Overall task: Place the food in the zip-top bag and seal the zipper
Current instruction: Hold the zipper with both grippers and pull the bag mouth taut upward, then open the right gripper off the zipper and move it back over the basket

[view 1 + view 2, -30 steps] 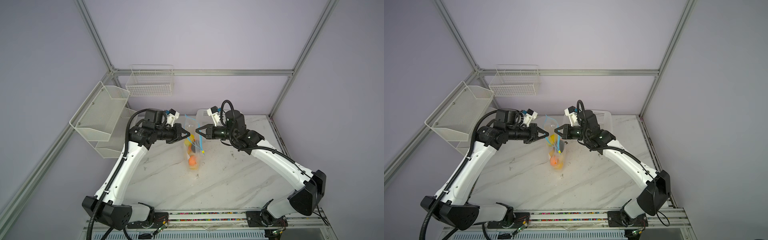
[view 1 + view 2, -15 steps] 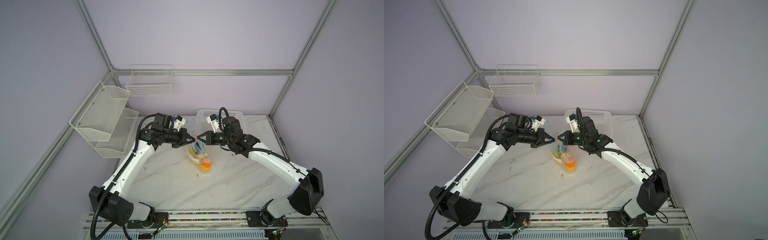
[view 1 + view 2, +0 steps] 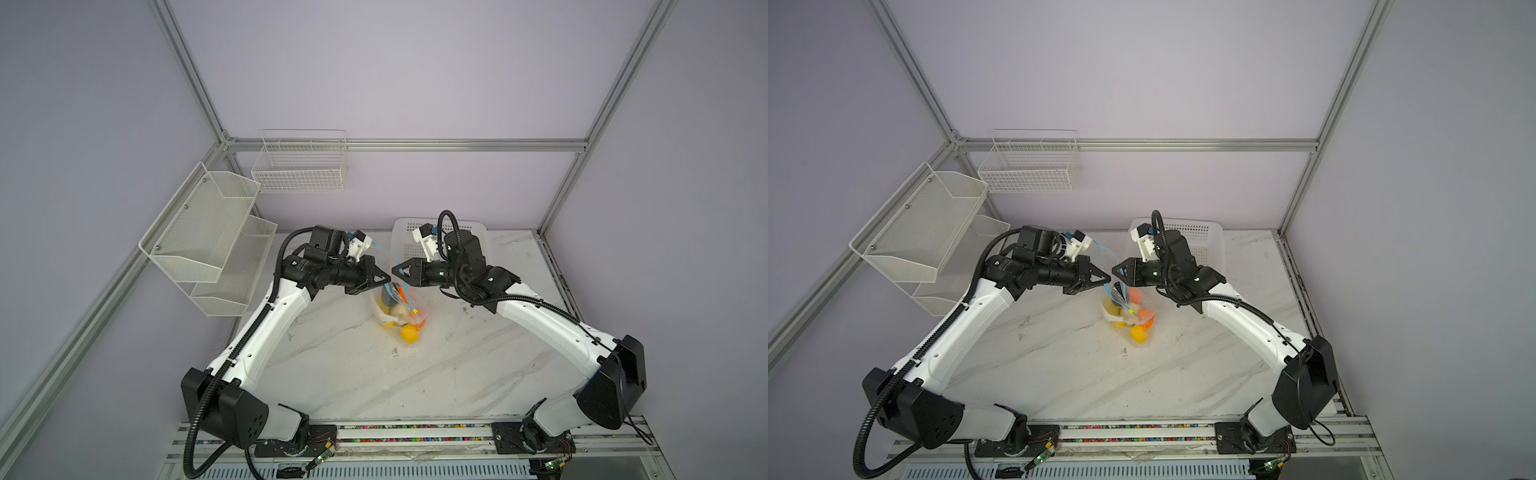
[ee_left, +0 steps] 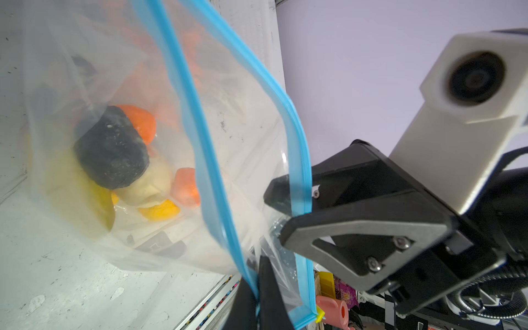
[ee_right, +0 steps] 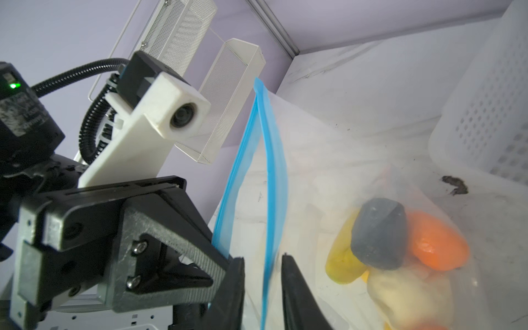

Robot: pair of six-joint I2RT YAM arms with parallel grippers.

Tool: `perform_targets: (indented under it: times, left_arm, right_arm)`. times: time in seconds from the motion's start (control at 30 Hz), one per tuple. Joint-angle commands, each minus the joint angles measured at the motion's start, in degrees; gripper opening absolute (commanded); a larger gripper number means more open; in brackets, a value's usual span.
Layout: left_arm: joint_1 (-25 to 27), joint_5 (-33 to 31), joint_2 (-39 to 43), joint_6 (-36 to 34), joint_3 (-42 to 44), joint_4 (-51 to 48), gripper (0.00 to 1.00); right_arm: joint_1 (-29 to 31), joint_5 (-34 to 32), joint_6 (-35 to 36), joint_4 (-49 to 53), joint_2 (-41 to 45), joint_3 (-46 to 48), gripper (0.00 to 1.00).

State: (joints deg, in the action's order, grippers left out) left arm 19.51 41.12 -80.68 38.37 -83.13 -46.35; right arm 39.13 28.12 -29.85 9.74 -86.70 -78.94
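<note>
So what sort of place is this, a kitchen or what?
Most likely a robotics lab test cell, not a kitchen: an aluminium frame with plain lilac walls encloses it, and a left arm and a right arm sit on a rail at the front of the table.

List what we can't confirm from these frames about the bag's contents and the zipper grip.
- Food count: pieces overlap behind the black lump in both wrist views; too small in both top views.
- Right gripper touching the zipper or not: strip is blurred between its parted jaws, right wrist view.
- Zip-top bag bottom on the table or hanging: crinkled plastic hides it in wrist views; top views look from above.
</note>
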Motion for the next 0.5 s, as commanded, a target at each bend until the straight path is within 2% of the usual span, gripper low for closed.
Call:
perform_targets:
  times: [0.0,0.2,0.3,0.4,0.47]
  left_arm:
    - [-0.84,-0.36,0.20,-1.39,-1.38,0.29,0.00]
    - [-1.69,-0.85,0.44,-1.68,-0.41,0.17,0.00]
    - [-1.84,-0.69,0.44,-1.75,-0.54,0.12,0.00]
    - [-1.86,-0.31,0.29,-1.66,-1.05,0.13,0.00]
    - [-1.84,0.18,0.29,-1.56,-1.71,0.12,0.00]
  right_arm:
    - [-1.75,-3.23,3.61,0.08,1.73,-2.14,0.34]
    - [-8.13,-6.82,6.35,0.12,4.48,-0.01,0.42]
    - [-8.99,-11.75,11.06,1.94,4.14,3.08,0.44]
    - [-8.91,-11.44,18.31,0.33,4.05,8.21,0.44]
    - [-8.49,-8.83,19.30,-4.04,5.08,12.64,0.44]
